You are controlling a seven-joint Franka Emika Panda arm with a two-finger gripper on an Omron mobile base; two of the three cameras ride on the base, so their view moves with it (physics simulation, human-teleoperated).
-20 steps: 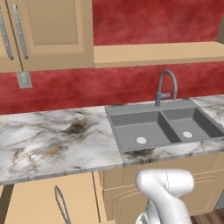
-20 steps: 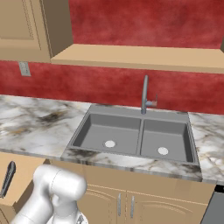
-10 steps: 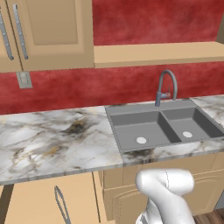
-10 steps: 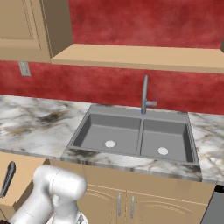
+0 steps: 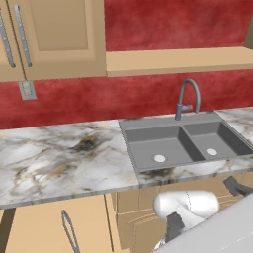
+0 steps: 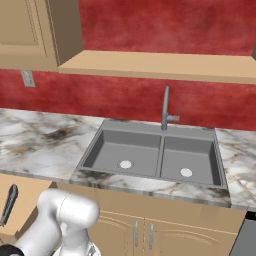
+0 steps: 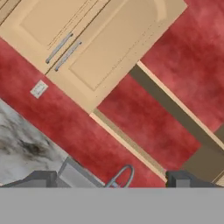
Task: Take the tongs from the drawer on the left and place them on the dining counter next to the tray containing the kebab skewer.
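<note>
Slim grey tongs (image 5: 68,231) lie in the open light-tan drawer (image 5: 29,232) under the marble worktop at the lower left. In the right base view the same drawer (image 6: 30,197) holds the same tongs, seen from another side. My gripper (image 7: 111,179) is open, its two dark fingertips (image 7: 43,178) wide apart with nothing between them. It points up at the red wall and upper cabinets, away from the drawer. The dining counter, the tray and the kebab skewer are out of view.
A grey double sink (image 5: 185,143) with a curved faucet (image 5: 188,99) is set in the marble worktop (image 5: 54,158). Tan upper cabinets (image 5: 54,34) and a shelf (image 5: 178,59) hang above the red wall. My white arm (image 5: 185,205) rises in front of the sink cabinet doors (image 6: 145,232).
</note>
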